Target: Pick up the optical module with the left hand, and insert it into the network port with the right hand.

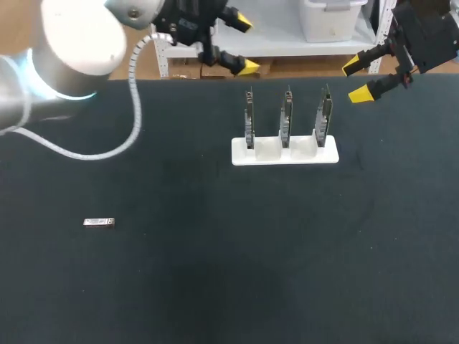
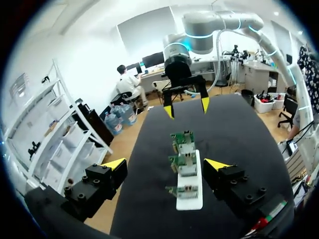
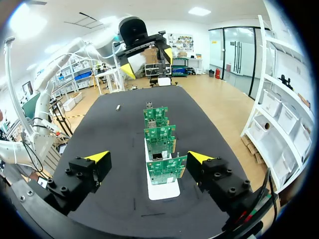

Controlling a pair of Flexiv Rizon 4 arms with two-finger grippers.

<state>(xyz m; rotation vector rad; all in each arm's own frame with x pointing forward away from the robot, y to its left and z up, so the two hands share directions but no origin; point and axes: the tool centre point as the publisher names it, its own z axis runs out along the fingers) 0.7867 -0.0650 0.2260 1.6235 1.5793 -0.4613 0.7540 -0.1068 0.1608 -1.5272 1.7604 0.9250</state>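
bench is dark and matte, one flat sheet with faint creases. the optical module, small and silvery, lies flat on its near left part, well apart from everything else. right of the middle, toward the far side, a white base stands on the dark surface and carries three green circuit boards upright in a row running left to right. the left end effector hovers over the far edge, left of the boards, its yellow-tipped fingers spread with nothing between them. the right end effector hovers at the far right, just beyond the row, fingers likewise spread and empty. each wrist view looks along the row toward the other end effector.
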